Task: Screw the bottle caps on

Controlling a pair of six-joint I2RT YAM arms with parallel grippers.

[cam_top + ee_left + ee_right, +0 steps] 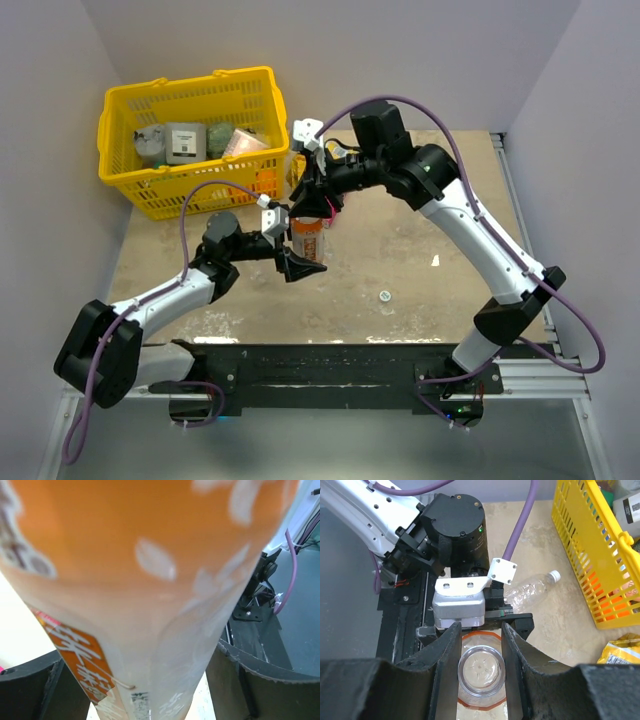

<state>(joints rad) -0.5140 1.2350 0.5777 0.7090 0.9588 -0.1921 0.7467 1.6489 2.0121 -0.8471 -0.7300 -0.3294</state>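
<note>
The orange drink bottle [308, 238] is held upright in the air above mid-table. My left gripper [298, 252] is closing around its body; in the left wrist view the bottle [150, 580] fills the frame between the two dark fingers [240, 680]. My right gripper [322, 200] is above it, and in the right wrist view the gripper [479, 666] is shut on a whitish see-through bottle cap [479, 672] sitting on the bottle's top. A colourless bottle [530, 589] with a white cap on it lies on the table beyond. Another loose cap [385, 296] lies on the table to the right.
A yellow basket [120, 125] with several items stands at the back left, and it also shows in the right wrist view [580, 535]. A yellow snack packet [620, 652] lies beside it. The black base rail [330, 365] runs along the near edge.
</note>
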